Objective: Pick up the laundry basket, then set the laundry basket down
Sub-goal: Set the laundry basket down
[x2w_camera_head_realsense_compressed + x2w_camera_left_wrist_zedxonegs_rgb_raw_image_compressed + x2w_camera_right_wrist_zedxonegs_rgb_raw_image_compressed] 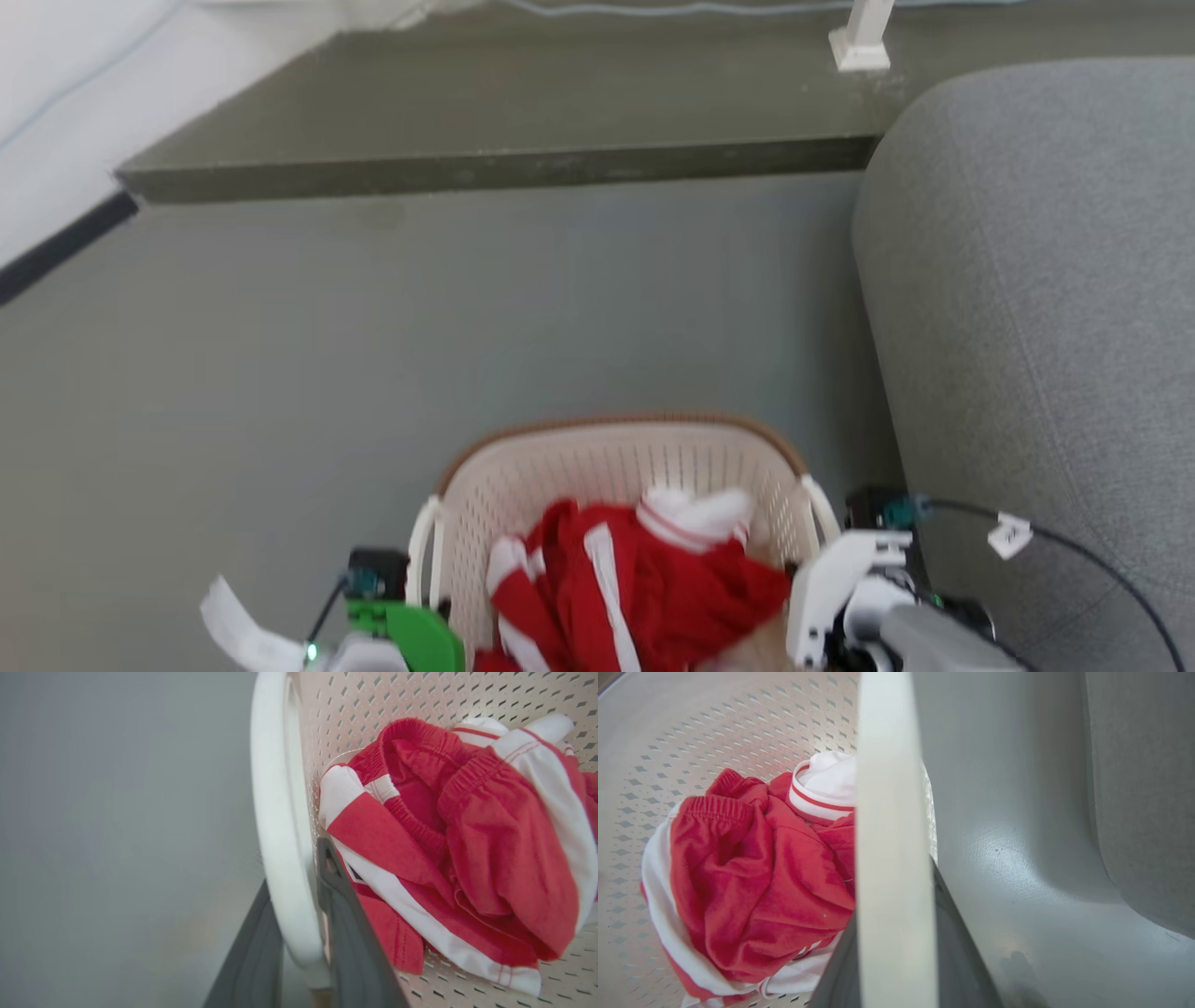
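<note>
Underfoot: smooth grey floor point(467, 327), with a grey upholstered sofa point(1027, 280) at right. Item: small cream-white perforated plastic laundry basket point(597, 467), brown woven-look rim, beside the sofa and between both arms; whether it is clear of the floor cannot be told. Contents: crumpled red-and-white garment point(653, 579). Fittings: left gripper point(294, 877) clamped on the white left side handle point(280, 812); right gripper point(892, 896) clamped on the white right side handle point(892, 788). Step judged: moving the basket, grasp made — next calls for an even, level two-arm set-down.

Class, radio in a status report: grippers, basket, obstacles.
Left gripper, right gripper: both shut on laundry basket, one per side. Basket upright, red-and-white clothes inside. Grey sofa close on robot's right.
</note>
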